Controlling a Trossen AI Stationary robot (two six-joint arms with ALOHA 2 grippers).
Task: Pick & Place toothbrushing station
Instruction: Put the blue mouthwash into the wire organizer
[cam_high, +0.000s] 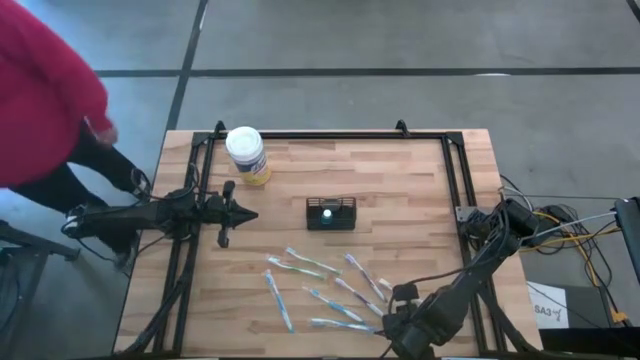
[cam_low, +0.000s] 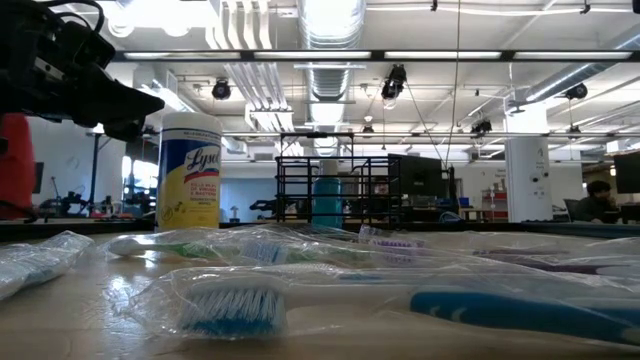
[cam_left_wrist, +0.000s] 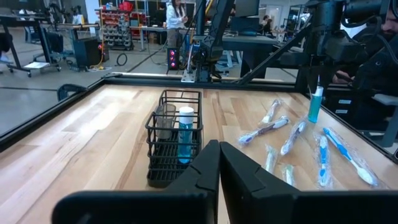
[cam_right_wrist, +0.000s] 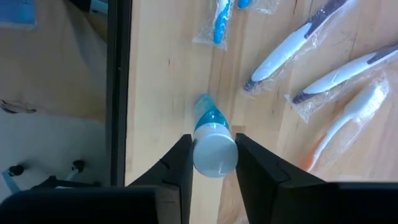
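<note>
Right tool (cam_right_wrist: 212, 163) at the surface's (cam_high: 420, 170) 5 o'clock corner – fingers either side of an upright blue tube with a white cap (cam_right_wrist: 213, 146), pads at the cap; can't tell if it grips yet. Wrapped toothbrushes (cam_high: 330, 290) lie scattered just past it. Toothbrushing station (cam_high: 331, 213) stands at centre, a blue tube in it. Left tool (cam_high: 248, 214), at 9 o'clock, closed and empty – points at the station. Yellow jar (cam_high: 246, 155) at 11 o'clock.

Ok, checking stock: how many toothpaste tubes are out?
2: one tube stands in the black holder mid-table; the other is pinched between the right gripper's fingers beside the toothbrushes. None seem hidden.
</note>
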